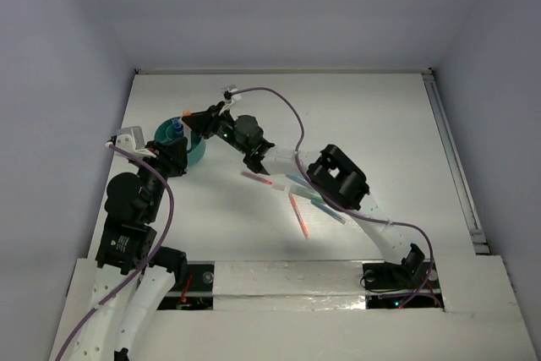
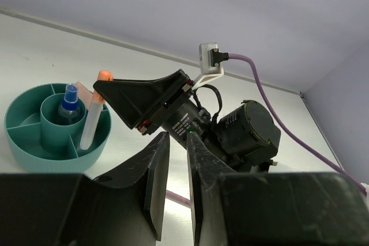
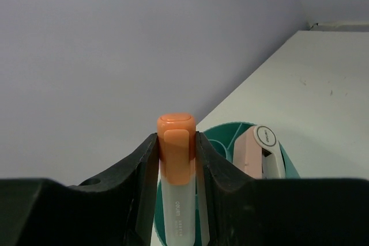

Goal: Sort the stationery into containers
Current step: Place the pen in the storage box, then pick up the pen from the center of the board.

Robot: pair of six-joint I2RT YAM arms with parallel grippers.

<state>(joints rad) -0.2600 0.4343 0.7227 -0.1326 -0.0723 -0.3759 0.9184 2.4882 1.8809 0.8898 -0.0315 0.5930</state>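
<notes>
White table (image 1: 380,116) (grey walls (image 1: 287,6))

You see a white table (image 1: 380,124): teal pot (image 1: 196,151) upper left, loose pens (image 1: 296,200) scattered at centre.

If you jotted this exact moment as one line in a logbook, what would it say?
right gripper: shut on orange-capped marker, lowering into teal pot | left gripper: nearly shut, empty, beside pot | pens: on table
</notes>
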